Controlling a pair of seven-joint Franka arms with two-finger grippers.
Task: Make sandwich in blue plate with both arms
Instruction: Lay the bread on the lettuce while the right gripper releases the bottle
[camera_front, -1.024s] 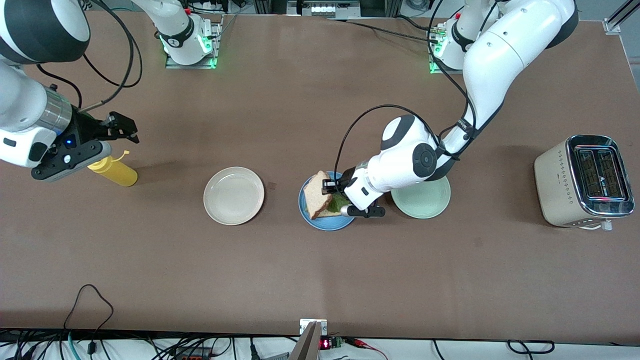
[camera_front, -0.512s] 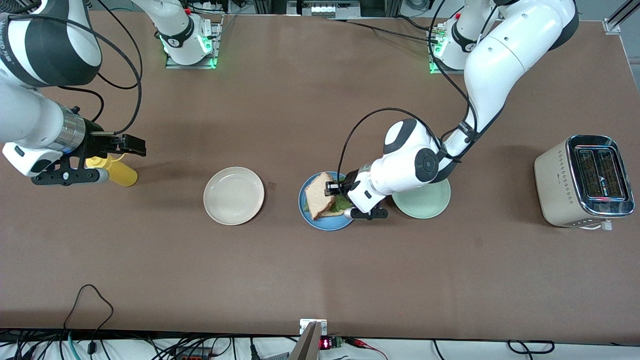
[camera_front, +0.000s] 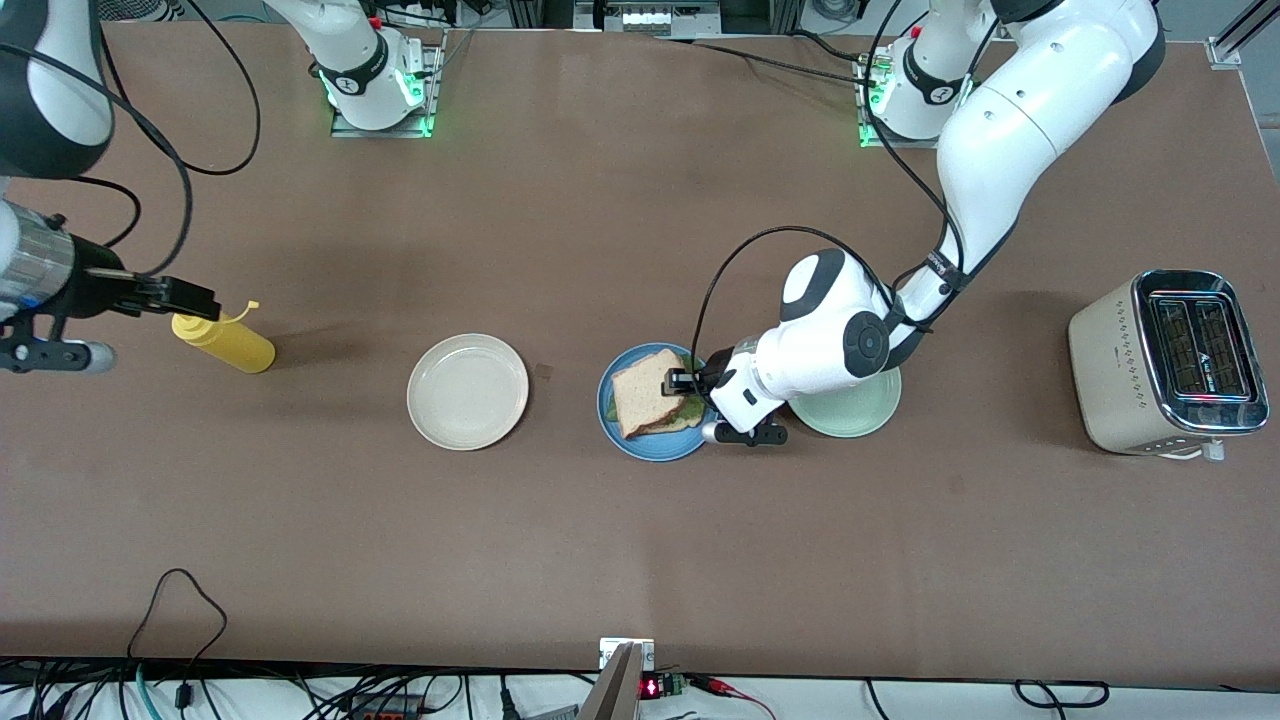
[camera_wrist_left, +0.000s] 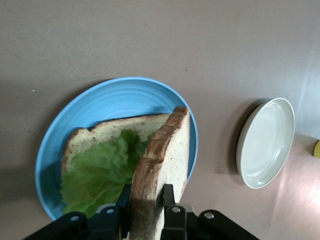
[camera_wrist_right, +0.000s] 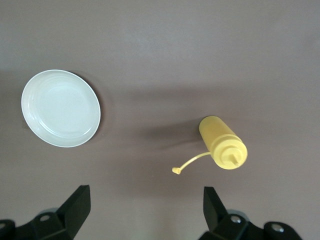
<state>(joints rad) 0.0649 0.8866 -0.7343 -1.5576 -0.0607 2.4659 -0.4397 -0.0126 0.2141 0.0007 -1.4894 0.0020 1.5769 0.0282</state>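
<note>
Left end effector (camera_front: 684, 382) low over the blue plate (camera_front: 622, 438), at the plate's edge toward the left arm's end of the desk (camera_front: 640, 560). In the left wrist view, fingers (camera_wrist_left: 168, 197) standing either side of the top bread slice (camera_wrist_left: 165, 165), slice tilted on edge above the lettuce leaf (camera_wrist_left: 100, 172) and bottom slice (camera_wrist_left: 95, 137); whether clamped or just let go cannot be told. In the front view, top slice lying nearly flat on the sandwich (camera_front: 650, 398), green showing at its edges. Blue plate mid-desk, between the beige plate (camera_front: 467, 391) and the pale green plate (camera_front: 850, 412), the latter partly under the left arm's wrist. Right end effector (camera_front: 190, 300) raised at the right arm's end of the desk, over the cap end of the yellow squeeze bottle (camera_front: 225, 342); fingers (camera_wrist_right: 75, 207) spread wide, nothing between them. Bottle standing upright, cap tether loose. Toaster (camera_front: 1165, 362) at the left arm's end of the desk, well apart from the plates.
</note>
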